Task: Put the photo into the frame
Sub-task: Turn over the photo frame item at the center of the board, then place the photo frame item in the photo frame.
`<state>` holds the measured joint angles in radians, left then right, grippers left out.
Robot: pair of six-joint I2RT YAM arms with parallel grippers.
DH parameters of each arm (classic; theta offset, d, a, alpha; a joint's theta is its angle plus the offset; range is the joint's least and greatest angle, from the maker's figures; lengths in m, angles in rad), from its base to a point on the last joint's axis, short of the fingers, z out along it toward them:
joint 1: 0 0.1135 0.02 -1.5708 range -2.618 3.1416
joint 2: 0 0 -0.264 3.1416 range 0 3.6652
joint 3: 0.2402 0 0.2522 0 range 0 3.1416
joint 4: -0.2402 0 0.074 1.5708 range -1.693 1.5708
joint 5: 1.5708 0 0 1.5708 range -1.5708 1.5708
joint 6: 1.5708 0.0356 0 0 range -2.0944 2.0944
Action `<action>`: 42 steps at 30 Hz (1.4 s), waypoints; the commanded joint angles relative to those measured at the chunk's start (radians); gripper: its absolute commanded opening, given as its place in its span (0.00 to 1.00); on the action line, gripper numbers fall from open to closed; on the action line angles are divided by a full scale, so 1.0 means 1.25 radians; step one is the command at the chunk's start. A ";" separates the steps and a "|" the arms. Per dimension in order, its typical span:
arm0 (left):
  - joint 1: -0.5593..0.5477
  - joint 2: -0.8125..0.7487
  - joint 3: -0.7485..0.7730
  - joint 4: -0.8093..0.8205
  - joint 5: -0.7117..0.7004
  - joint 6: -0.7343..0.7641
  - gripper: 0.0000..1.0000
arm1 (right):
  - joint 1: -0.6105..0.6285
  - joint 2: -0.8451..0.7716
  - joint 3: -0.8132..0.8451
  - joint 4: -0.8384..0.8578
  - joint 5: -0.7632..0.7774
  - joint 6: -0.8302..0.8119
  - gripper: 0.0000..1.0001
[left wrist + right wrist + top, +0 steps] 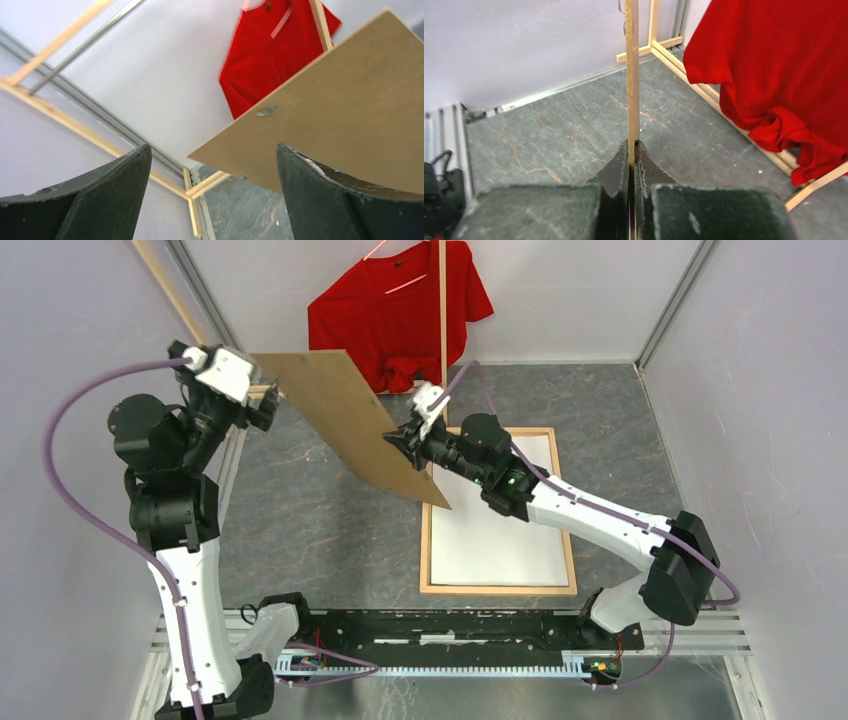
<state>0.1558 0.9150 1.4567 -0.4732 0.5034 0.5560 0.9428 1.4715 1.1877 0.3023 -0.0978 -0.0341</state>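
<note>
Above the worktop, the backing board is held tilted by the right gripper, jaws clamped on its edge, with the left gripper jaws apart nearby, while the photo, judged back-up, is seen in the frame, so squarely lowering the board is called for.

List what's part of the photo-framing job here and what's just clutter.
Job:
- frame, lying flat
- photo, white back up inside it
- backing board, pinched at its edge by the right end effector
- left end effector, open

Lying about:
- red T-shirt
- wooden rack
</note>
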 commanded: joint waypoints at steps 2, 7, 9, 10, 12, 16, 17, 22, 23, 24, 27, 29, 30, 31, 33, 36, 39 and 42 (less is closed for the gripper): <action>0.001 0.032 0.113 0.029 -0.106 -0.191 1.00 | -0.073 -0.057 0.031 0.056 -0.103 0.272 0.00; 0.001 0.091 0.150 -0.082 -0.143 -0.189 1.00 | -0.150 -0.071 0.001 0.076 -0.213 0.478 0.00; 0.002 0.095 0.134 -0.100 -0.152 -0.175 1.00 | -0.185 -0.084 -0.015 0.079 -0.241 0.547 0.00; 0.001 0.093 0.121 -0.099 -0.155 -0.170 1.00 | -0.204 -0.094 -0.031 0.086 -0.252 0.583 0.00; 0.001 0.089 0.097 -0.105 -0.149 -0.157 1.00 | -0.245 -0.116 -0.070 0.105 -0.281 0.657 0.00; 0.001 0.093 0.059 -0.136 -0.131 -0.131 0.99 | -0.331 -0.134 -0.163 0.184 -0.372 0.852 0.00; 0.001 0.095 0.050 -0.144 -0.130 -0.127 0.98 | -0.351 -0.132 -0.183 0.198 -0.399 0.899 0.00; 0.001 0.114 0.010 -0.212 -0.108 -0.090 0.96 | -0.430 -0.167 -0.304 0.260 -0.474 0.990 0.00; 0.001 0.118 0.005 -0.233 -0.098 -0.076 0.96 | -0.447 -0.187 -0.320 0.243 -0.475 0.974 0.00; 0.001 0.123 -0.001 -0.261 -0.089 -0.066 0.96 | -0.468 -0.208 -0.340 0.230 -0.481 0.966 0.00; 0.000 0.136 -0.031 -0.309 -0.058 -0.042 0.98 | -0.545 -0.259 -0.400 0.227 -0.533 0.967 0.00; -0.004 0.142 -0.059 -0.322 -0.047 -0.032 1.00 | -0.603 -0.295 -0.444 0.216 -0.581 0.969 0.00; -0.011 0.145 -0.073 -0.327 -0.046 -0.030 1.00 | -0.630 -0.308 -0.462 0.209 -0.607 0.971 0.00; -0.018 0.148 -0.085 -0.332 -0.044 -0.026 1.00 | -0.658 -0.325 -0.484 0.207 -0.628 0.977 0.00; -0.045 0.158 -0.109 -0.340 -0.046 -0.024 0.98 | -0.726 -0.353 -0.519 0.205 -0.679 0.986 0.00; -0.093 0.172 -0.152 -0.335 -0.051 -0.025 0.98 | -0.806 -0.377 -0.537 0.123 -0.733 0.928 0.00; -0.142 0.196 -0.188 -0.306 -0.062 -0.032 0.97 | -0.852 -0.380 -0.525 -0.009 -0.741 0.807 0.00; -0.176 0.231 -0.207 -0.279 -0.064 -0.035 0.97 | -0.879 -0.355 -0.507 -0.053 -0.768 0.771 0.00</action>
<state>-0.0216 1.1667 1.2182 -0.8783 0.4042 0.4896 -0.1261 1.0206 0.5125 0.3141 -0.9543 1.0203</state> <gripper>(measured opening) 0.971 0.023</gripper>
